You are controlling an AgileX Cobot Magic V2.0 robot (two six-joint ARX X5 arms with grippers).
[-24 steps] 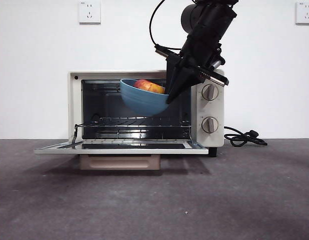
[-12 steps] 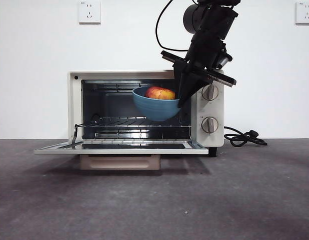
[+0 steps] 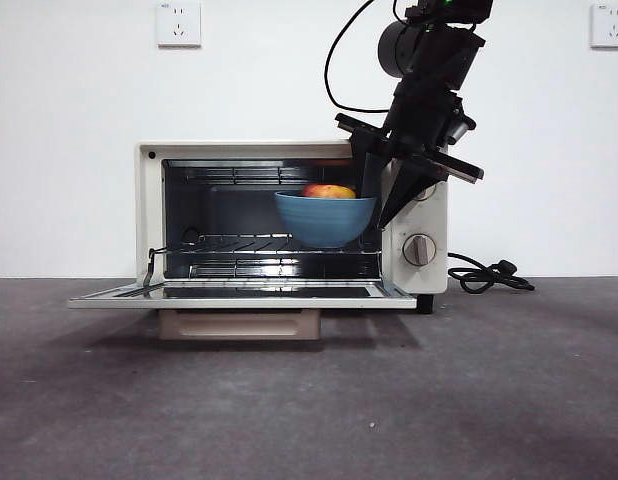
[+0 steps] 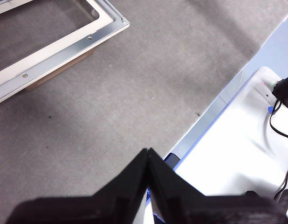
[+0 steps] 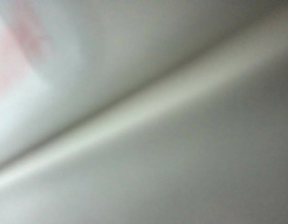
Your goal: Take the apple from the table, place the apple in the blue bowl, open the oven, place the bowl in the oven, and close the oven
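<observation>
- Blue bowl [image 3: 325,220] sits level inside the oven [image 3: 289,215], right side of the cavity, base on or just above the wire rack [image 3: 269,243] — contact not clear.
- Apple [image 3: 329,191] rides in it, its top showing over the rim.
- Handling guess: rigid, smooth-walled, top-heavy with fruit — best taken at the rim; may slip if tilted.
- Right gripper [image 3: 387,195] at the bowl's right rim, one finger inside, one outside; whether it is pinching I cannot tell, as its wrist view is blurred.
- Oven door [image 3: 239,293] lies flat open.
- Left gripper [image 4: 147,161] clenched on nothing, waiting over the table [image 4: 111,107].
</observation>
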